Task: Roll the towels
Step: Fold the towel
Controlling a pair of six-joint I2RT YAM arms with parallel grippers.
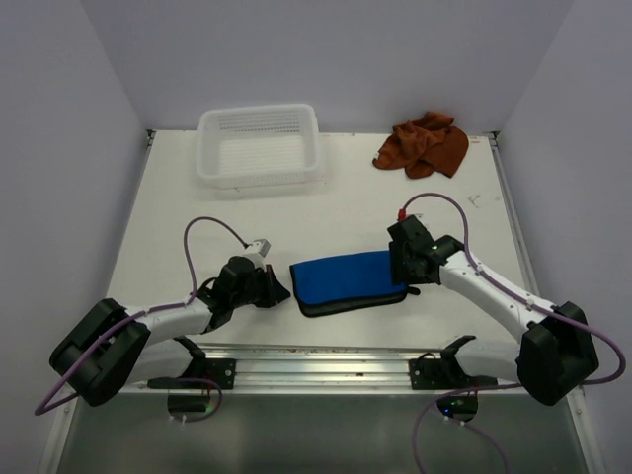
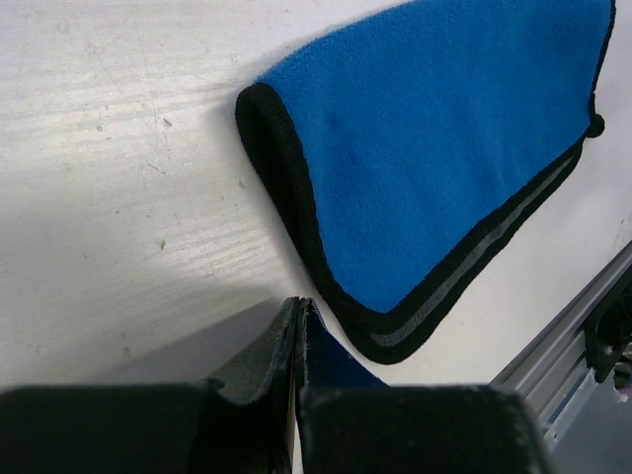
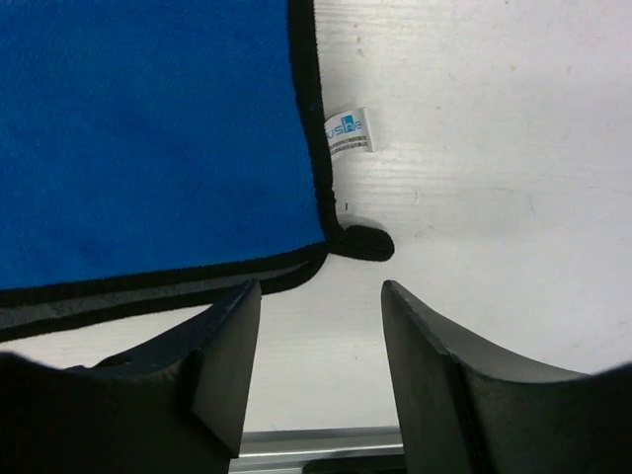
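White table [image 1: 197, 207], folded blue towel [image 1: 346, 281]; left end effector [image 2: 299, 308] pinched closed, right end effector [image 3: 321, 296] spread wide, empty.

Black-edged blue towel [image 1: 346, 281]; rust-brown towel [image 1: 425, 146]; white basket [image 1: 265, 176].

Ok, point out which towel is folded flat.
The blue towel: it lies folded flat, its black-trimmed edges stacked. The rust-brown towel is a crumpled heap at the far right.

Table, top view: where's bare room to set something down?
Bare: the wide middle between white basket and blue towel, and the far strip between basket and rust-brown towel. Crowded: the near edge, where the left hand and right hand flank the blue towel.
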